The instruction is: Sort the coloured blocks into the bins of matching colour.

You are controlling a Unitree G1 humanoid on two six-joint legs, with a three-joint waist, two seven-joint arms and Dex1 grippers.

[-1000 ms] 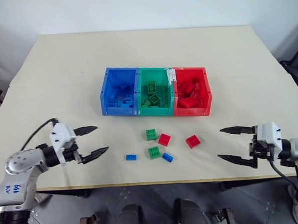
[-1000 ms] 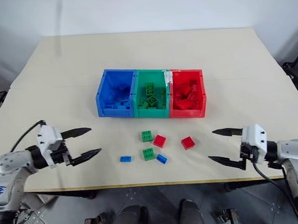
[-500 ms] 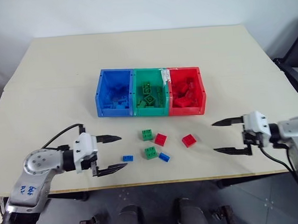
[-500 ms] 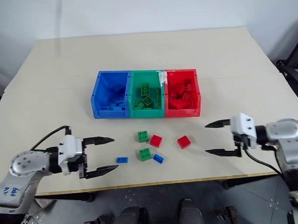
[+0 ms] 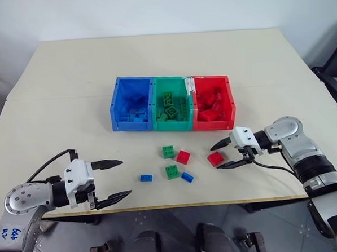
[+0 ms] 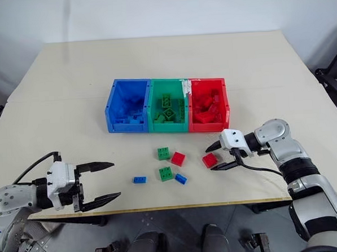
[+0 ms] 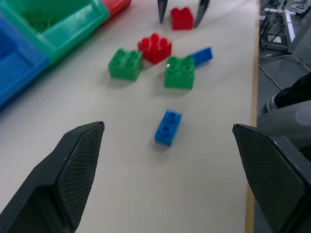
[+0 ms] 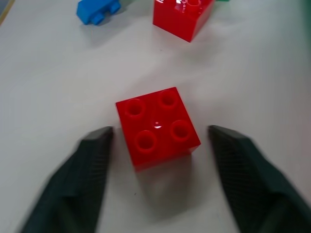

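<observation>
1. Beige table (image 5: 71,97) against a plain white wall, with the blue, green and red bins (image 5: 173,103) joined in a row mid-frame and six loose bricks just below them.
2. Big change: a second ago the right gripper (image 5: 221,155) was way out at the right edge, fingers wide apart. Now it has swung in toward centre and its fingers straddle the rightmost red brick (image 5: 216,158), gap narrower but not clamped yet.
3. So I'd say a grab of that brick is about to happen, then it's a short hop up to the red bin (image 5: 229,100).
4. Left gripper (image 5: 112,178) sits lower left, jaws wide apart, holding nothing.
5. Right wrist view shows clear table on both sides between the red brick (image 8: 158,126) and each fingertip (image 8: 99,145); the head views can't settle that.
6. Left wrist view lines up a blue brick (image 7: 168,127), two green ones (image 7: 125,63) and the other red brick (image 7: 155,47).
</observation>
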